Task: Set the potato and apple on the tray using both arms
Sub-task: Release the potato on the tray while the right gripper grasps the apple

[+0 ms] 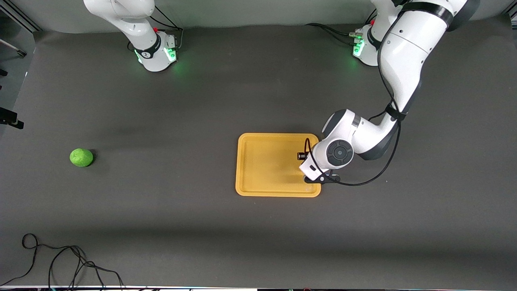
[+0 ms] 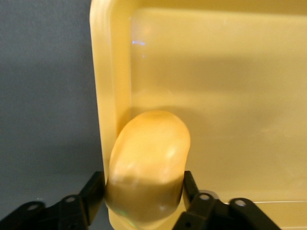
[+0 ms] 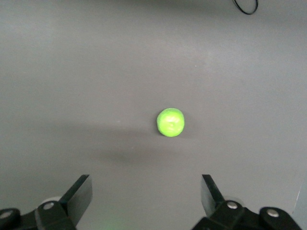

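The yellow-orange tray (image 1: 266,165) lies on the dark table. My left gripper (image 2: 144,186) is opening on the lumpy yellow-orange potato (image 2: 148,158) and lets it go low over the tray (image 2: 216,96), just inside the rim at the left arm's end. In the front view the left wrist (image 1: 337,152) hides the potato and the fingers. The green apple (image 1: 81,157) lies on the table toward the right arm's end. In the right wrist view my right gripper (image 3: 146,194) is open and empty, high above the table, with the apple (image 3: 170,122) ahead of it. The right gripper's tip just shows at the left edge of the front view.
Black cables (image 1: 60,258) lie at the table corner nearest the front camera, at the right arm's end. The arm bases (image 1: 157,52) (image 1: 363,48) stand along the table edge farthest from the camera.
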